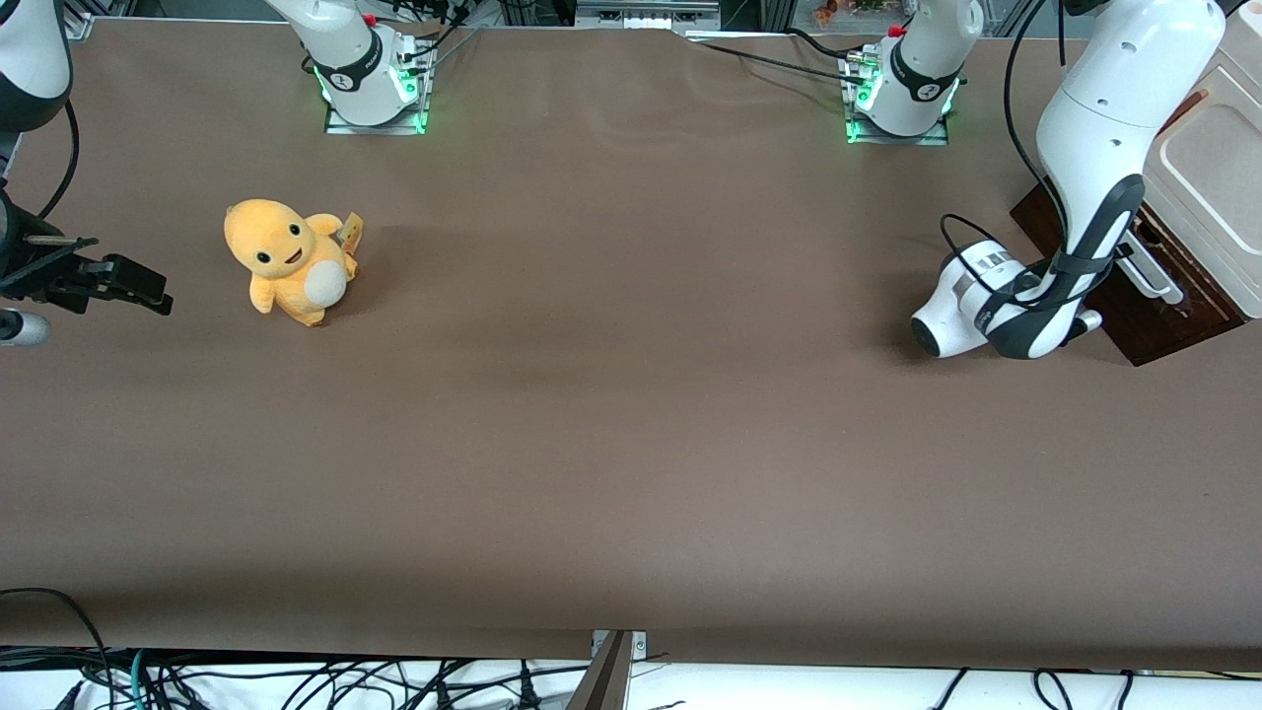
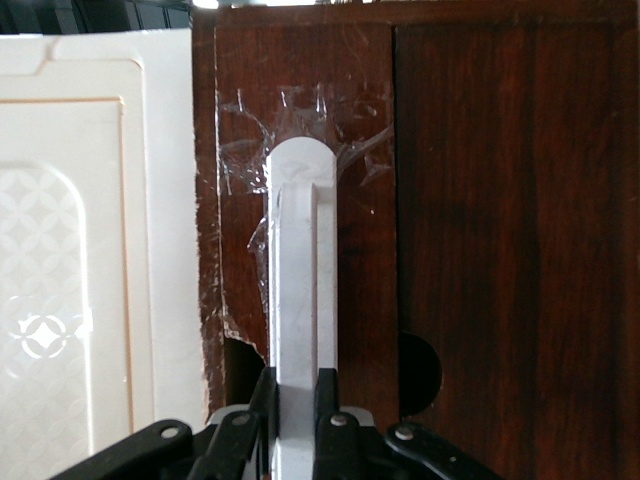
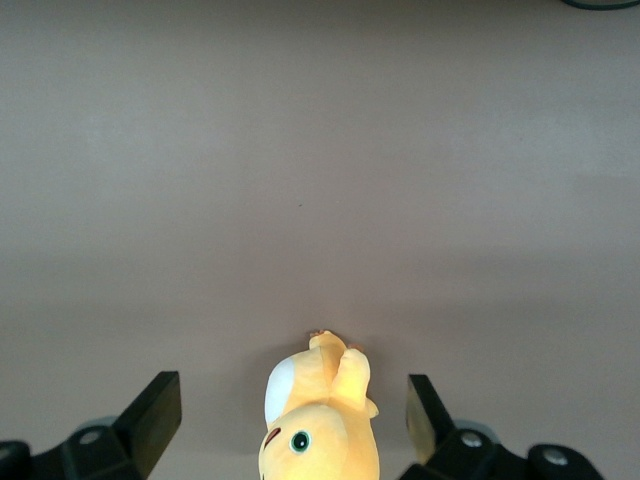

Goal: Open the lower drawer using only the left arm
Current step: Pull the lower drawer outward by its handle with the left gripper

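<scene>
The lower drawer's dark brown front (image 2: 480,200) fills the left wrist view, with its long white bar handle (image 2: 298,260) taped on. My left gripper (image 2: 297,385) is shut on that handle, one black finger (image 2: 262,395) pressed against each side of the bar. In the front view the left arm (image 1: 1094,148) reaches down to the dark drawer front (image 1: 1134,316) at the working arm's end of the table. Its gripper (image 1: 1112,258) is at the handle (image 1: 1156,278) and mostly hidden by the forearm. No inner floor of the drawer shows.
The cream cabinet top (image 1: 1208,187) lies above the drawer front, and it also shows in the left wrist view (image 2: 90,250). A yellow plush toy (image 1: 288,258) stands on the brown table (image 1: 631,424) toward the parked arm's end.
</scene>
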Controlling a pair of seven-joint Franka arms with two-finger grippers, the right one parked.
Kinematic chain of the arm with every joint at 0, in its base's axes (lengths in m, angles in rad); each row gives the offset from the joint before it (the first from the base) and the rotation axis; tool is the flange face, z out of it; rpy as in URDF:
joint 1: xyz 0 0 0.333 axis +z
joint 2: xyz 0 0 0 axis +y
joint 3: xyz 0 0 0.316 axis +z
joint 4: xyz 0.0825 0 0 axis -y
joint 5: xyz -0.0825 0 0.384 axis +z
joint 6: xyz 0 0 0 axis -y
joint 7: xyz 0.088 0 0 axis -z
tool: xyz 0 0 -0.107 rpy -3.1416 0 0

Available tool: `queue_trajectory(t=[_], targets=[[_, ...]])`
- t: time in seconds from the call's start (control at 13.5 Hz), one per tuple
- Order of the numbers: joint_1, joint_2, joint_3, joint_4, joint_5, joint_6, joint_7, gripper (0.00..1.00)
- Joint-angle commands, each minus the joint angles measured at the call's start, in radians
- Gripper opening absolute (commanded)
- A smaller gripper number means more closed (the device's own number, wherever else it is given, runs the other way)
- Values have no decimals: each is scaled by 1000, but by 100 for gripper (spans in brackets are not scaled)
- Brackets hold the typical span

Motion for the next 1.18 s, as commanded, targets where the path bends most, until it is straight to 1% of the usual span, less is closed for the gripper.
queue_trajectory(t=[0.0,0.22,0.44,0.52,0.67,0.96,1.11], targets=[[-75,-18,-3,47,-81,-81,38,10],[-96,-11,-3,88,-85,-94,87,9],[-105,-1,-3,107,-85,-101,93,9],[-111,5,-3,113,-99,-103,89,6],[-125,28,-3,133,-128,-112,76,5],[-146,62,-1,170,-131,-124,72,5],[-148,65,-1,179,-145,-130,73,5]])
